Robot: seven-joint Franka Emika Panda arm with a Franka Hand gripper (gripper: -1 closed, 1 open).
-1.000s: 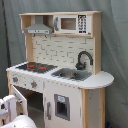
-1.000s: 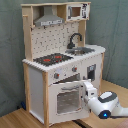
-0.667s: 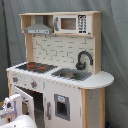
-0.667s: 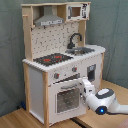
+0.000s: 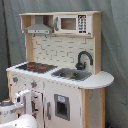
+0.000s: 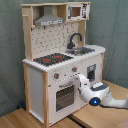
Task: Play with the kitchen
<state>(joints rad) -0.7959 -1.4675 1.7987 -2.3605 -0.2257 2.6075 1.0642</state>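
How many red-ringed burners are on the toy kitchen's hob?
2: both on the black hob left of the sink in the second exterior view, one burner left, the other right.

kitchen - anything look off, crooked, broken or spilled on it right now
Nothing stands out. The kitchen stands upright in both exterior views, with its hob, sink, faucet and hood in place and nothing spilled. The only unusual thing is the gripper up against the front by the oven door.

On the kitchen (image 6: 62, 65), the hob (image 6: 52, 59) lies beside the sink (image 6: 82, 50), the faucet (image 6: 75, 39) behind it, the hood (image 6: 48, 20) above, the arm (image 6: 95, 94) before the oven door (image 6: 64, 95).
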